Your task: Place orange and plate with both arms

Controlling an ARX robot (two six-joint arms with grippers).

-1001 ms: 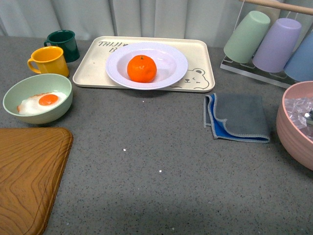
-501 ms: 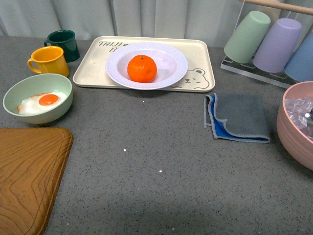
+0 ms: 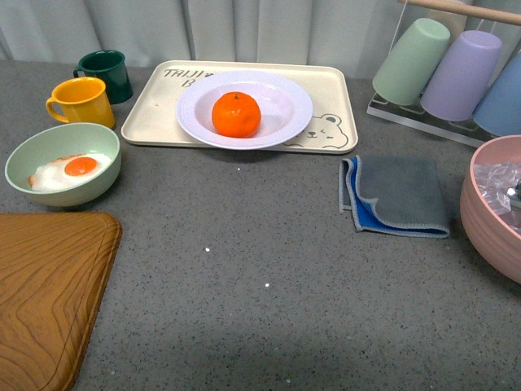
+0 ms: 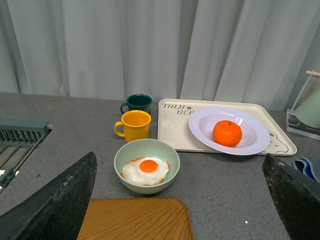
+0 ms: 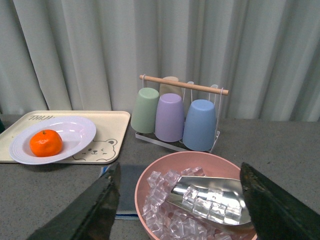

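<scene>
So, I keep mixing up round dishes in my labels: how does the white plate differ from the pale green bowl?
The plate is white, wide and shallow with a ridged rim; the green bowl is smaller across, with taller, smooth walls. The plate holds the orange; the bowl holds a fried egg. The plate sits on the cream tray; the bowl rests directly on the grey table. Both are round, upright and hold one item.

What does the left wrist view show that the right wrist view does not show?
Only the left wrist view shows the green bowl with a fried egg, the yellow mug, the dark green mug and the wooden board. Only the right wrist view shows the pink bowl of ice with a metal scoop. Both show the orange lying on the plate, which rests on the tray.
</scene>
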